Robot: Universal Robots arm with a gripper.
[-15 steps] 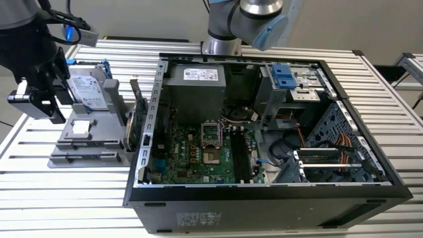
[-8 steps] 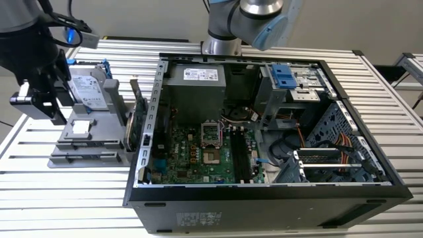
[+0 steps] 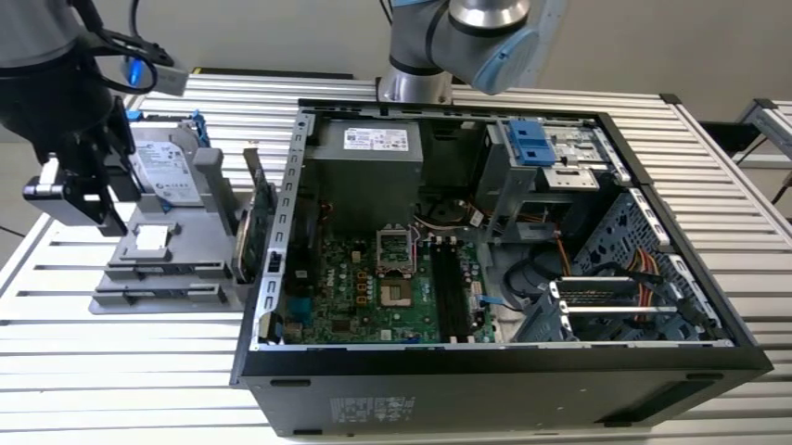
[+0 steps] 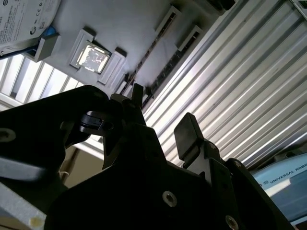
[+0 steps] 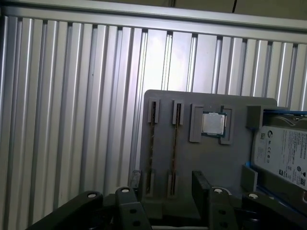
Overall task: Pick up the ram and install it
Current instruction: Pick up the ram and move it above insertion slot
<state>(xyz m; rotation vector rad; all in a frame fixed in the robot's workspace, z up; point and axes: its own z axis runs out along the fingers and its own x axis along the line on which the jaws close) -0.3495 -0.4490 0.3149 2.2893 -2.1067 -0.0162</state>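
In the first wrist view the hard drive is cut off at the view's edge, and the pincer covers the grey holder's near rim. The ram stands edge-on, too thin to show its chips.
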